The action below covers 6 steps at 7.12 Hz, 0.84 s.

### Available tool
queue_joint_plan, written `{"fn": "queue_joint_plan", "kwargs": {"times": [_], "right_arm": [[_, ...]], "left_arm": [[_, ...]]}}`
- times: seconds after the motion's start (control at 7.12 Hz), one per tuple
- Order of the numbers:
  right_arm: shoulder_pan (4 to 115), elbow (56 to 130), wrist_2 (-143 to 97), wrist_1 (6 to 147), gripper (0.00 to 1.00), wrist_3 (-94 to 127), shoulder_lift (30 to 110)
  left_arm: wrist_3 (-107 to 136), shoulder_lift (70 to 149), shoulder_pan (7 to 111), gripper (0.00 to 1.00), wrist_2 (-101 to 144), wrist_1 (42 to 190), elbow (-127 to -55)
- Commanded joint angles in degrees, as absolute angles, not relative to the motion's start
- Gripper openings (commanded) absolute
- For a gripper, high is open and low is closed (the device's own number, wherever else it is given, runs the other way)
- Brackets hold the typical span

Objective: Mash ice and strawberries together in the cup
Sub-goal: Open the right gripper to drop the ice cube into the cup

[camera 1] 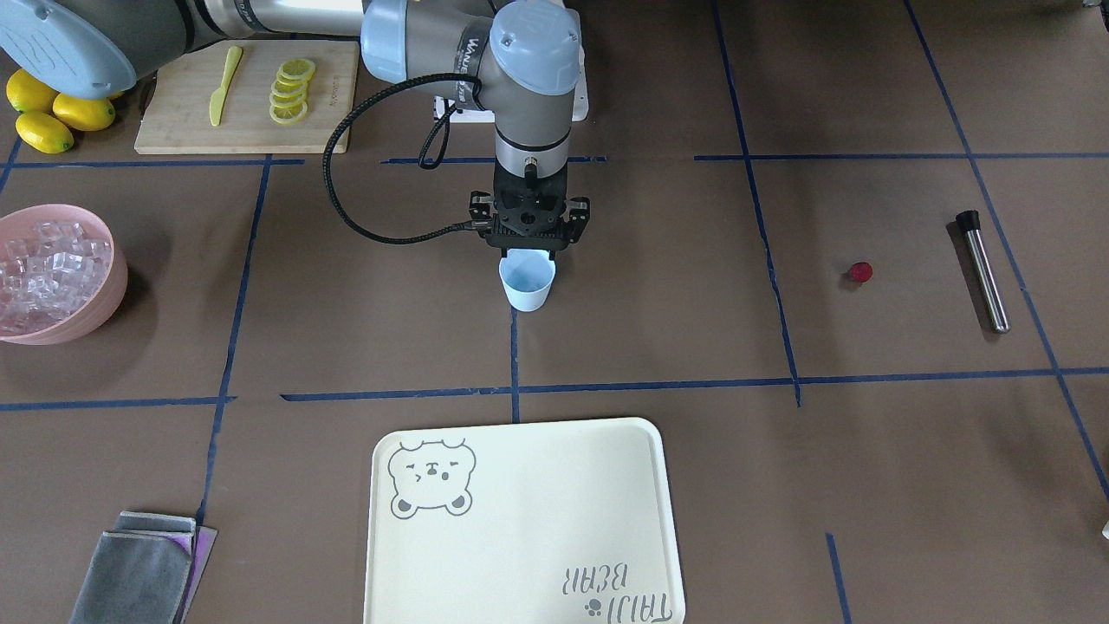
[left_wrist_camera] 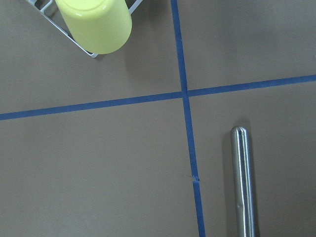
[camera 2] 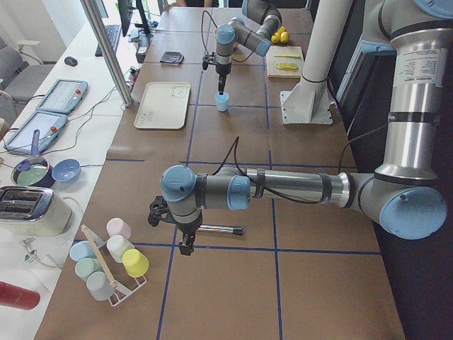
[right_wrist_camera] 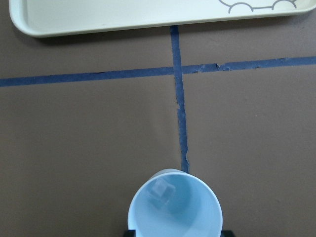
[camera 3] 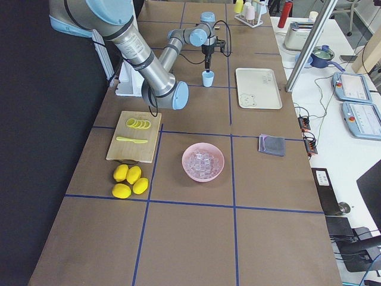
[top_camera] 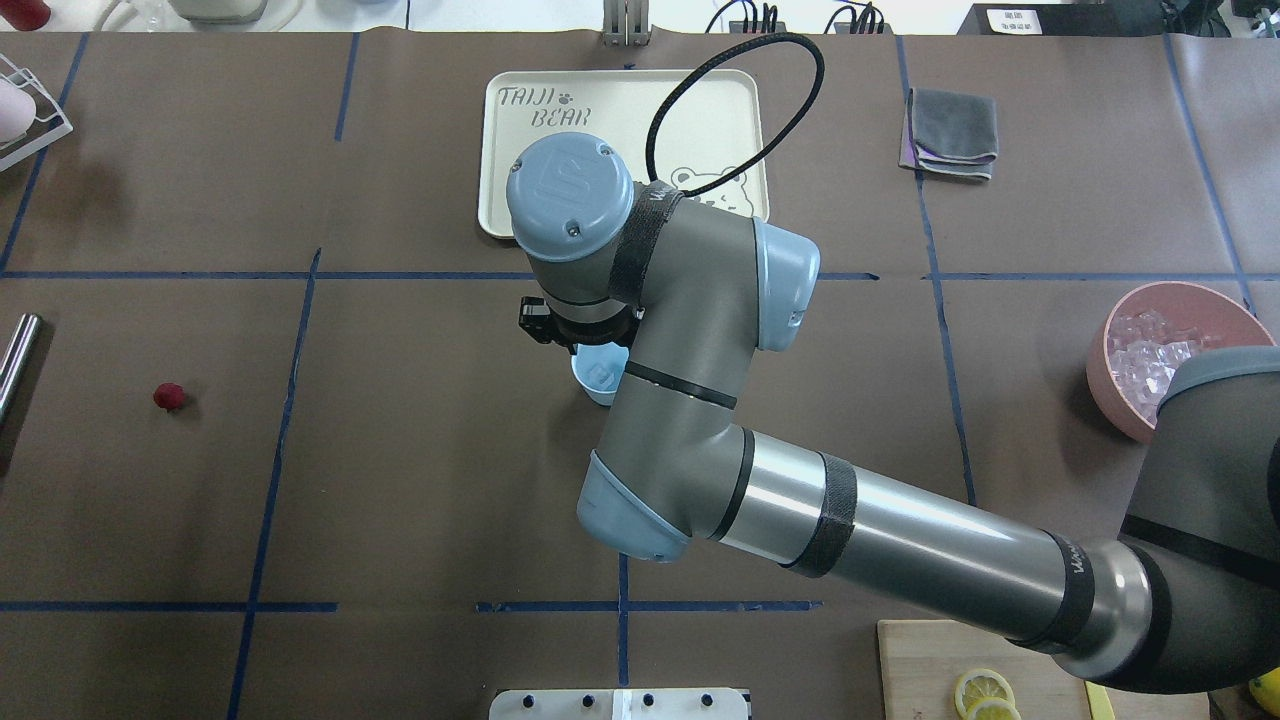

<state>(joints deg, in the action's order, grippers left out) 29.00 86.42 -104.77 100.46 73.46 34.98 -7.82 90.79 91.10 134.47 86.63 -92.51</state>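
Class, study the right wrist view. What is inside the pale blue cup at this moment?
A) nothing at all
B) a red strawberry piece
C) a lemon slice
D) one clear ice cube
D: the right wrist view looks down into the cup and shows one ice cube on its floor. The strawberry lies well apart from the cup, and the lemon slices sit on the cutting board.

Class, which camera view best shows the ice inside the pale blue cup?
The right wrist-mounted view: it looks straight down into the cup, showing one clear ice cube inside. The front-facing view shows only a pale interior; overhead, the right arm covers most of it; side views are too distant.
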Motion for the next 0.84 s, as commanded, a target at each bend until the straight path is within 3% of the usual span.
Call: {"fn": "queue_joint_plan", "kwargs": {"times": [0.0,0.56,0.7], "right_arm": [[29.4,86.6,-104.9,100.5,0.99,72.8,35.0],[30.3,87.1,-105.1,100.5,1.0,72.6,34.9],[32.7,90.9,-106.2,101.2,1.0,69.6,36.7]], "left_arm": [[-7.1,90.8,91.1,1.0,134.5,86.6,-93.2],[-7.0,90.8,91.1,1.0,134.5,86.6,-93.1],[-7.0,90.8,91.1,1.0,134.5,86.6,-93.2]]}}
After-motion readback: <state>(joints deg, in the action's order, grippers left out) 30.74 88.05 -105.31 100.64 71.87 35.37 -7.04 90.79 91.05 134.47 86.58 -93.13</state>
